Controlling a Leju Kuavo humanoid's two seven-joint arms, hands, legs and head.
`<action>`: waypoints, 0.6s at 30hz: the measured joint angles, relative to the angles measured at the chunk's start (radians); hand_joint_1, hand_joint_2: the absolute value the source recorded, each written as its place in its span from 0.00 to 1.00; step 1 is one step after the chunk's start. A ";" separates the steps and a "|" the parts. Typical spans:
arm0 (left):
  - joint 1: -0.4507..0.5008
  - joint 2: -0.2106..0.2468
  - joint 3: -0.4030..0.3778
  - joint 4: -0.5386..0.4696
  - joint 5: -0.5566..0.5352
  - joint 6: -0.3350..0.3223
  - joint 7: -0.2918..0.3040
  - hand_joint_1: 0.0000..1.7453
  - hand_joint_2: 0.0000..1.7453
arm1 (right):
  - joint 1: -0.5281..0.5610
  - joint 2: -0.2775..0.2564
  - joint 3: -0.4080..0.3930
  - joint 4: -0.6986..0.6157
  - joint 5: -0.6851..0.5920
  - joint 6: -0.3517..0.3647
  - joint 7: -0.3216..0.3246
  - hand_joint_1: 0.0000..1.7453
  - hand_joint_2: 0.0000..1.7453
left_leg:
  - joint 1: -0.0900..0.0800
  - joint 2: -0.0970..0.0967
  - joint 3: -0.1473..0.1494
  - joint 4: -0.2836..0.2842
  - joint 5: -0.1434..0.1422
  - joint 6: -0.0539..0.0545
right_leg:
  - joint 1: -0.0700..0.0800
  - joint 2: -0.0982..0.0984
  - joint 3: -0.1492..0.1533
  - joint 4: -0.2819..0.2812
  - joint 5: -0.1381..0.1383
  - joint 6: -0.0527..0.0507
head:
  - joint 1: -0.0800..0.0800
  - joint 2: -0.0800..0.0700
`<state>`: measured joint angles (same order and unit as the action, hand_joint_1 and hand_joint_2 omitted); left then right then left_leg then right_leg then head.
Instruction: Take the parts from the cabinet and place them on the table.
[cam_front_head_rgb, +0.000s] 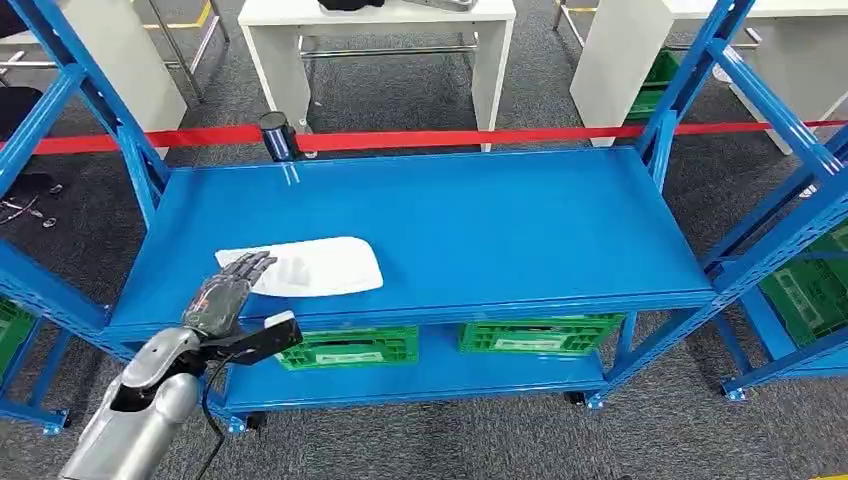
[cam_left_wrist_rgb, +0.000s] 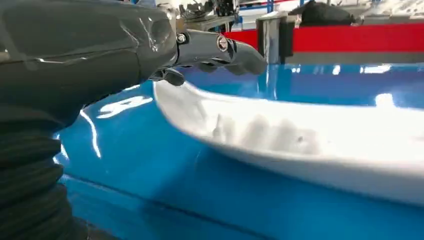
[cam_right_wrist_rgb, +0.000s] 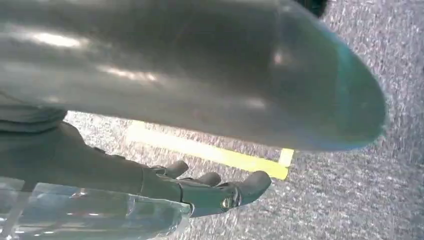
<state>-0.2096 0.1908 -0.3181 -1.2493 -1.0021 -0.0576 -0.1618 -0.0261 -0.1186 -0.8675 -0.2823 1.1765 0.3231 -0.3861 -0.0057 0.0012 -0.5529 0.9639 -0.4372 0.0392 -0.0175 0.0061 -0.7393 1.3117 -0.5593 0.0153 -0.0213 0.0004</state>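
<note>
White and flat, the part (cam_front_head_rgb: 305, 267) lay on the blue shelf (cam_front_head_rgb: 480, 230), at about eight o'clock from its middle. The left hand (cam_front_head_rgb: 228, 290) hovered, fingers spread, above the part's near end, not yet grasping. The right hand (cam_right_wrist_rgb: 200, 190) hung loosely curled, holding nothing. Lifting and carrying to the table remained.

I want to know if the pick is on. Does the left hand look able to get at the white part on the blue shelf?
Probably yes. The left hand already reaches over the near end of the white part, its fingers spread above it, and nothing lies between them on the blue shelf.
</note>
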 joint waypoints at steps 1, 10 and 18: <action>0.003 -0.001 0.001 0.003 0.000 0.000 0.000 0.00 1.00 | 0.000 0.000 0.000 0.000 0.000 0.000 0.000 0.00 0.00 | 0.000 -0.001 0.000 0.001 0.000 0.000 | -0.002 0.000 0.016 -0.032 0.021 0.011 | 0.000 0.000; -0.004 -0.007 0.005 0.006 -0.020 0.001 -0.013 0.00 1.00 | -0.010 -0.001 0.002 0.004 -0.008 0.001 0.000 0.00 0.00 | 0.003 -0.003 -0.024 0.047 -0.030 -0.034 | -0.011 0.001 0.152 -0.302 0.109 -0.009 | 0.000 0.000; -0.058 -0.019 -0.010 0.044 -0.039 -0.002 -0.017 0.00 1.00 | -0.015 0.000 0.019 0.004 -0.010 0.004 0.016 0.00 0.00 | 0.012 -0.003 -0.089 0.185 -0.053 -0.041 | -0.003 0.003 0.156 -0.301 0.108 -0.017 | -0.005 0.000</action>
<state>-0.2675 0.1713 -0.3281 -1.2054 -1.0411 -0.0595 -0.1789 -0.0407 -0.1183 -0.8488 -0.2785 1.1666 0.3269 -0.3700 0.0066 -0.0014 -0.6419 1.1491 -0.4903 -0.0021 -0.0204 0.0093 -0.5835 1.0106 -0.4512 -0.0015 -0.0259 0.0004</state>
